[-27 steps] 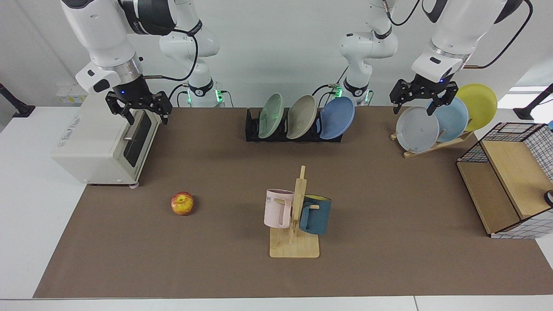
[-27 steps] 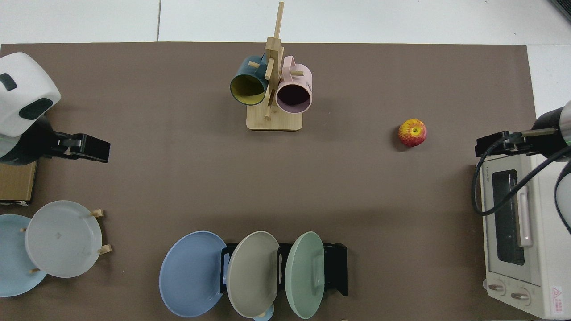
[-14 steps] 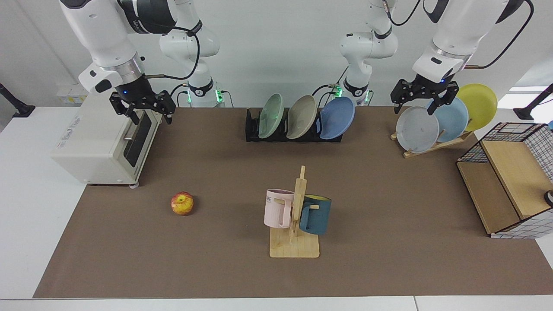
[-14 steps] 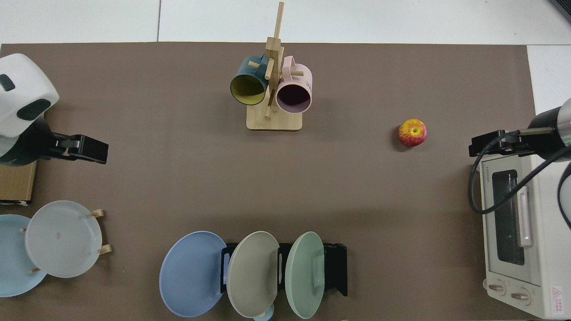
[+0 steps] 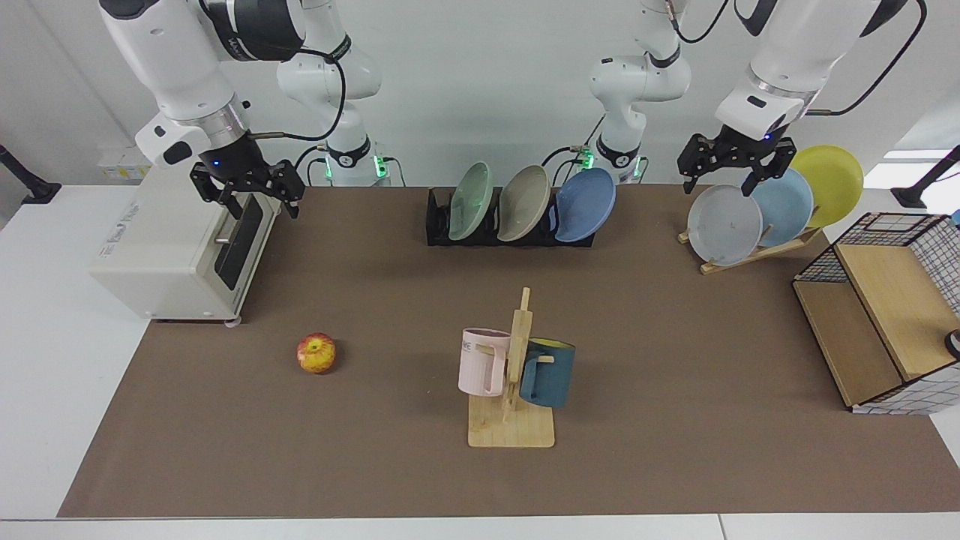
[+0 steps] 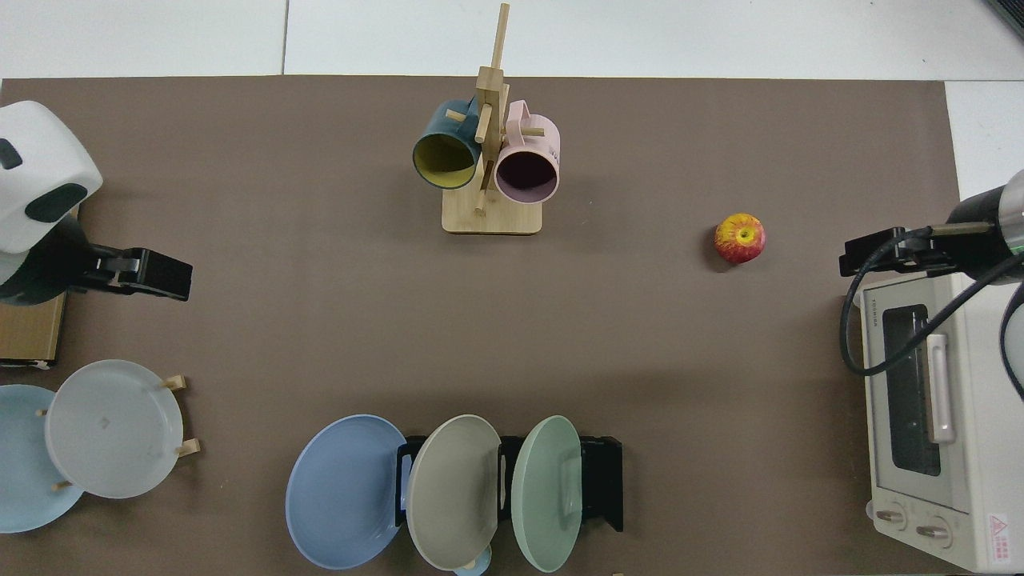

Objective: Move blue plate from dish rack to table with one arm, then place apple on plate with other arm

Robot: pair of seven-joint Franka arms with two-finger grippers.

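a periwinkle-blue plate (image 5: 586, 205), a taupe plate (image 5: 523, 202) and a sage-green plate (image 5: 472, 201) lean in a black dish rack (image 5: 439, 223) at twelve o'clock on the brown mat (image 5: 375, 450) that covers the white table (image 5: 45, 390), while at two o'clock a light wooden stand (image 5: 757, 252) holds a pale grey plate (image 5: 724, 225), a sky-blue plate (image 5: 786, 206) and a yellow plate (image 5: 831, 184). a red-and-yellow apple (image 5: 316, 353) lies at eight o'clock, and near the centre a pale wooden mug tree (image 5: 514, 390) carries a pink mug (image 5: 483, 361) and a dark teal mug (image 5: 548, 372) with a yellow inside. a cream toaster oven (image 5: 176, 251) with a dark glass door sits at ten o'clock, a black-and-white wire-grid basket (image 5: 900, 300) with wooden panels at three o'clock, and both white arms end in black grippers, the right gripper (image 5: 247, 196) and the left gripper (image 5: 735, 171).
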